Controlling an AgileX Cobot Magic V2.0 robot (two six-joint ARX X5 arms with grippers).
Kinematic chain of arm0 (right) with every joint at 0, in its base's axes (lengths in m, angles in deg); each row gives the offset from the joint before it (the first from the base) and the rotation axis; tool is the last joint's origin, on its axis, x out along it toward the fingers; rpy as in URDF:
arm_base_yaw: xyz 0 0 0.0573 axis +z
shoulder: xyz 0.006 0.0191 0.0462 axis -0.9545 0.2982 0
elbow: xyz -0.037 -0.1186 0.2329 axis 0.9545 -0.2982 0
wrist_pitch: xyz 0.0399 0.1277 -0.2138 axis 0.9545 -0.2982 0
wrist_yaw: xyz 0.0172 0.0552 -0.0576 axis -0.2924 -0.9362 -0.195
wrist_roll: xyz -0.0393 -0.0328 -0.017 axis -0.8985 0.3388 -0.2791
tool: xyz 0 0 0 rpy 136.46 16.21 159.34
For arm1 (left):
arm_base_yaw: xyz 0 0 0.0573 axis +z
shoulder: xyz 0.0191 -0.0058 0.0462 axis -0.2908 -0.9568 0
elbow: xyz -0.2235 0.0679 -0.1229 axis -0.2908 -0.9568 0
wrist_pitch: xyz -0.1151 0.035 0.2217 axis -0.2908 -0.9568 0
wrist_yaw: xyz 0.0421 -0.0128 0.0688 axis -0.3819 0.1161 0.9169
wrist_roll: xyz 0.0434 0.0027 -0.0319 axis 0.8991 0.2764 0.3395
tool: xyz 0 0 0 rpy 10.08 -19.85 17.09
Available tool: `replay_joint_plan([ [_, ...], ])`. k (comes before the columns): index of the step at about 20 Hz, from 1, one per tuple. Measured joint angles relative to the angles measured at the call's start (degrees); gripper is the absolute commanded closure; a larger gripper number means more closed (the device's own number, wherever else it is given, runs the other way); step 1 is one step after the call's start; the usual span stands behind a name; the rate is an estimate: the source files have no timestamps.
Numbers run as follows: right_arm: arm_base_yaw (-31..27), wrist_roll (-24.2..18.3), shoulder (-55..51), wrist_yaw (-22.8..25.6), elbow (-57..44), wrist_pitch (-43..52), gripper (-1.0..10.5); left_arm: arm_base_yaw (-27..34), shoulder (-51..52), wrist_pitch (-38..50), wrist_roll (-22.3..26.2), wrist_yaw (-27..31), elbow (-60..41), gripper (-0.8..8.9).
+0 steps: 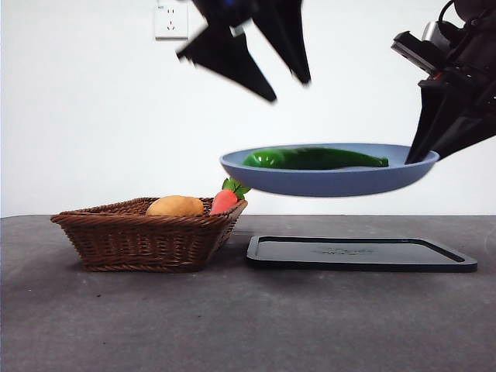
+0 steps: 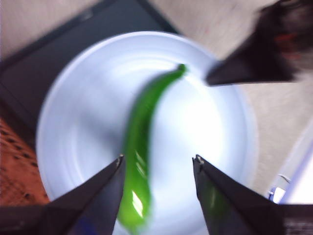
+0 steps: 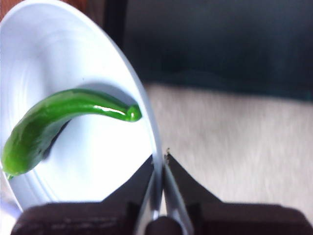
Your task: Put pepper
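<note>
The dark-green pepper [image 1: 314, 159] lies in the blue plate [image 1: 333, 183], which hangs in the air above the black tray [image 1: 360, 253]. My right gripper [image 1: 422, 151] is shut on the plate's right rim [image 3: 157, 161] and holds it up. My left gripper [image 1: 283, 85] is open and empty, hovering above the plate. In the left wrist view its jaws stand apart above the pepper [image 2: 144, 142], which rests on the plate [image 2: 210, 132]. The pepper also shows in the right wrist view [image 3: 63, 122].
A brown wicker basket [image 1: 116, 236] stands at the left on the dark table [image 1: 232, 325], holding a tan potato [image 1: 175, 206] and an orange-red carrot with green leaves [image 1: 226, 198]. A white wall with a socket [image 1: 170, 21] is behind.
</note>
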Motion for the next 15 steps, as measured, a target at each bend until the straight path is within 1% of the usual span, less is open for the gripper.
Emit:
replay_joint_plan([
  [3, -3.39, 2.38, 1.81, -0.04, 0.07, 4.59, 9.4, 0.00, 5.75, -2.10, 0.87, 0.04, 0.13, 5.66],
  [7, -7.37, 3.74, 10.54, 0.13, 2.99, 6.27, 9.4, 0.00, 13.90, -3.69, 1.33, 0.04, 0.20, 5.66],
  [12, -9.18, 4.66, 21.59, 0.04, 10.16, 8.94, 9.4, 0.00, 21.53, -5.81, 1.44, 0.02, 0.33, 5.66],
  [15, -9.53, 5.09, 26.14, 0.02, 11.67, 10.36, 9.4, 0.00, 23.93, -6.91, 1.46, 0.04, 0.33, 5.66],
])
